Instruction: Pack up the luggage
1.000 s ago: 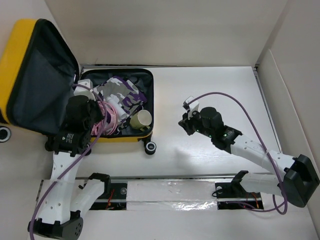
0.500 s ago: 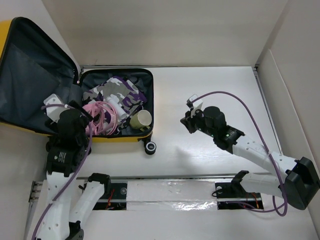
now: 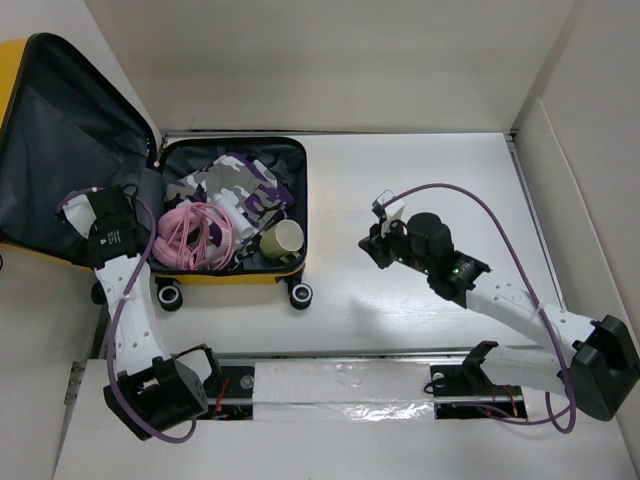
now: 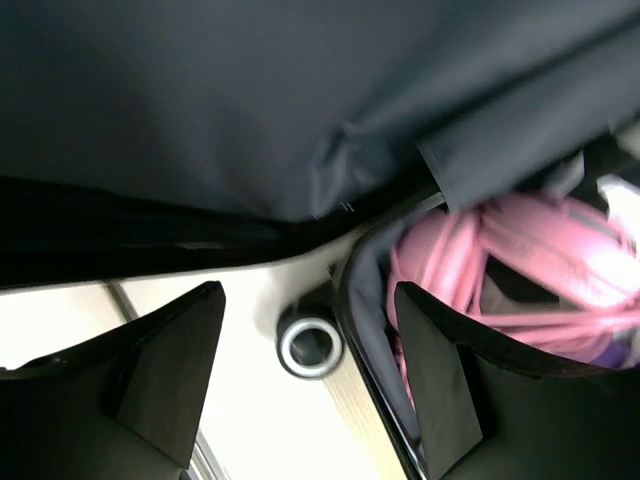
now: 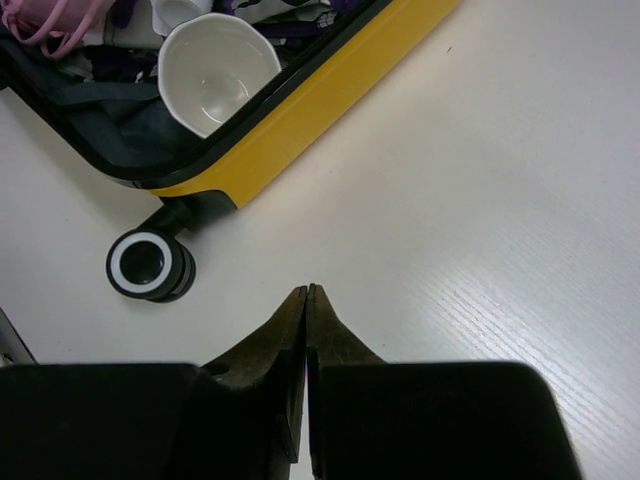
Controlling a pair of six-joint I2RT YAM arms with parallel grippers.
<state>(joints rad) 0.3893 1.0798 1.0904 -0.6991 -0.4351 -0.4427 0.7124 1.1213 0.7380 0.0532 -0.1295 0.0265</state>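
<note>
The yellow luggage lies open at the left, its dark grey lid leaning back. Its base holds a coil of pink cord, camouflage and purple-white cloth and a white cup. My left gripper hovers over the hinge side, open and empty. In the left wrist view, the left gripper frames a black wheel, with the lining above and pink cord to the right. My right gripper is shut and empty above the table, right of the luggage.
Two black wheels stick out from the luggage's near edge. White walls enclose the table at the back and the right. A rail with foil tape runs along the near edge between the arm bases.
My left gripper opened and drew back left from the base to the hinge. The lid dropped further back. The right arm barely moved.
</note>
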